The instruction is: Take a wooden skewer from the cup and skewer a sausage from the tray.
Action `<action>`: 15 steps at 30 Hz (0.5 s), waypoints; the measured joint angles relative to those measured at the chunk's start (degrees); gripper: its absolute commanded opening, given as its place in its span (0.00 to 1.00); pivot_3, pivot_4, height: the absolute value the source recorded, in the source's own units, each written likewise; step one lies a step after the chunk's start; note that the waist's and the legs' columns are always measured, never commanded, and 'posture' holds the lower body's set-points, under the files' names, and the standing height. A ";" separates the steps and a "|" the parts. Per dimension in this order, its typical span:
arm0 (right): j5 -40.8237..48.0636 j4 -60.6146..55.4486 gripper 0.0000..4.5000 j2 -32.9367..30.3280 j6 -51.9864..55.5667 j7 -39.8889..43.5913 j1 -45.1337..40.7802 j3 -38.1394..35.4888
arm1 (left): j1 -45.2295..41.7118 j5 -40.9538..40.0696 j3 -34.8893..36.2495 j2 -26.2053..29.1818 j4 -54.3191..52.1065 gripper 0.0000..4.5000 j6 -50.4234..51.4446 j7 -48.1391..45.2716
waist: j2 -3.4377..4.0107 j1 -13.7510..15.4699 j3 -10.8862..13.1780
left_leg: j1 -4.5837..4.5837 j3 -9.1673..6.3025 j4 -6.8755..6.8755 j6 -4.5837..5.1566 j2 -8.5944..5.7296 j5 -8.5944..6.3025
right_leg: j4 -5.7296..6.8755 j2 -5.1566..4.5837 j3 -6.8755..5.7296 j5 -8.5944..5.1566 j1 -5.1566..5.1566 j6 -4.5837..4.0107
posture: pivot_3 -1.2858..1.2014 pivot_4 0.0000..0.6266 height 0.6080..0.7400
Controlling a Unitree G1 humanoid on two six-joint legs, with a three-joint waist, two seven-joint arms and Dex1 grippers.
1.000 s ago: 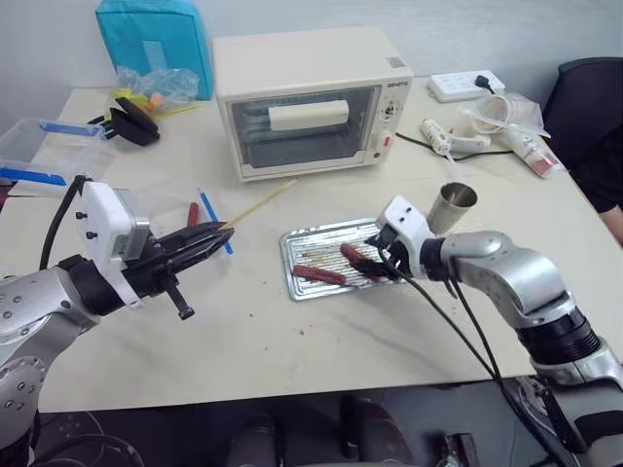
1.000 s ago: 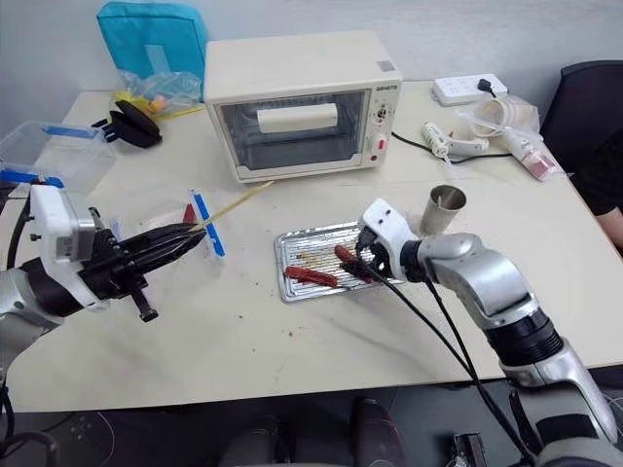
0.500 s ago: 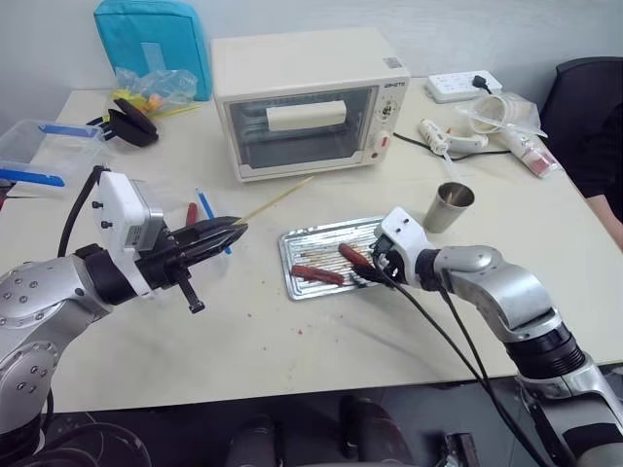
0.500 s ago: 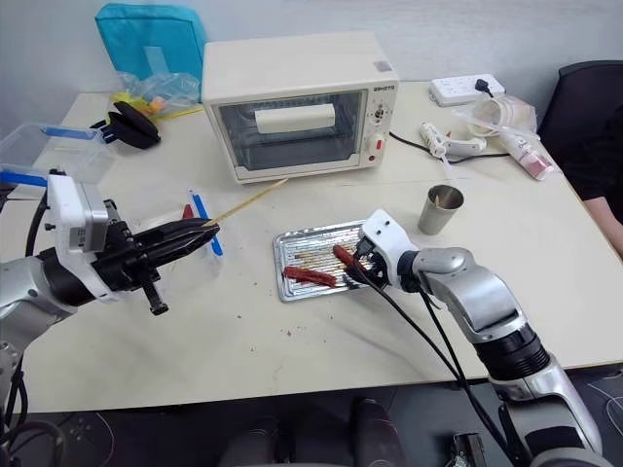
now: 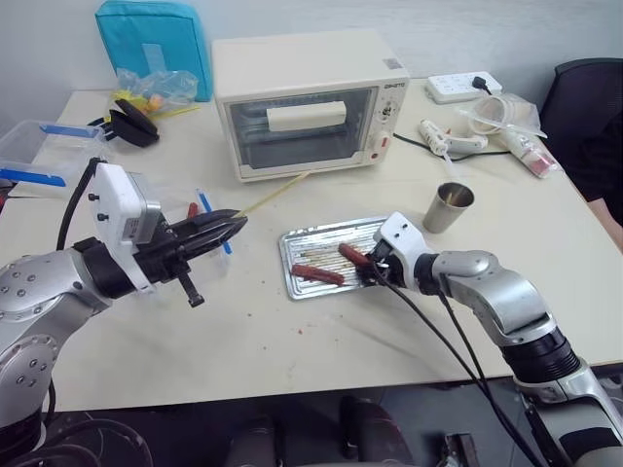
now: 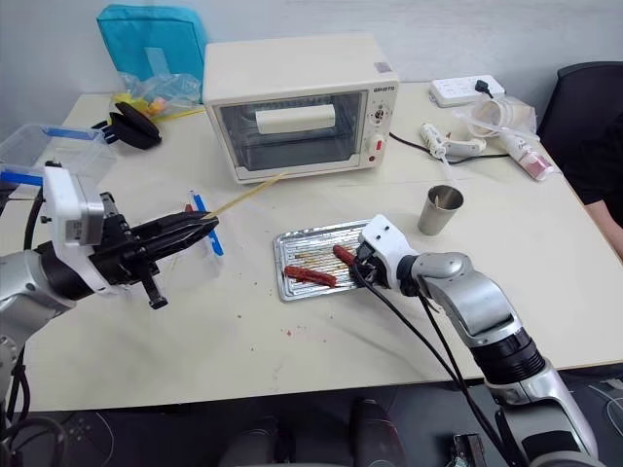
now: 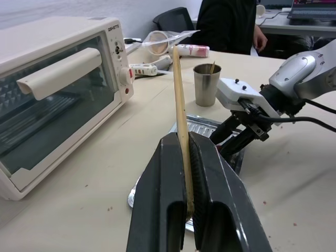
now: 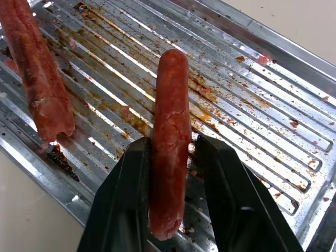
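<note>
Cluttered with a toaster oven (image 5: pixel 307 100), plastic boxes and a power strip, the pale table (image 5: pixel 253 341) carries the greasy metal tray (image 5: pixel 302 241) near its middle and the small metal cup (image 5: pixel 450 206) just beyond the tray's far right corner. Two sausages lie in the tray; the right gripper (image 8: pixel 173 157) has its fingers down on either side of the farther sausage (image 8: pixel 169 131), pressing its lower end between them — a grip on the meat, by the look of it. The other sausage (image 5: pixel 319 274) rests loose toward the tray's left end.

Over on the left, the left gripper (image 7: pixel 186 173) is clenched on the wooden skewer (image 7: pixel 179 100), which juts forward from the fingers toward the oven, well apart from the tray and held above the table.

To do this step well, I'd judge the sausage should be lifted only a little and kept steady with one end free, so the skewer's point can meet that end squarely and run down its length — a squeeze too hard may split the soft meat
</note>
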 measured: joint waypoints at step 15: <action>2.28 1.31 0.01 -11.32 -9.52 21.68 -8.22 -2.12 | 0.77 0.33 -1.55 2.25 3.08 0.00 -1.06 -5.93 | -0.01 -0.07 0.00 | 0.02 0.00 0.01 0.03 0.02 0.01 | -0.03 0.10 -0.01 0.00 0.00 -0.01 | 0.52 0.24 1.00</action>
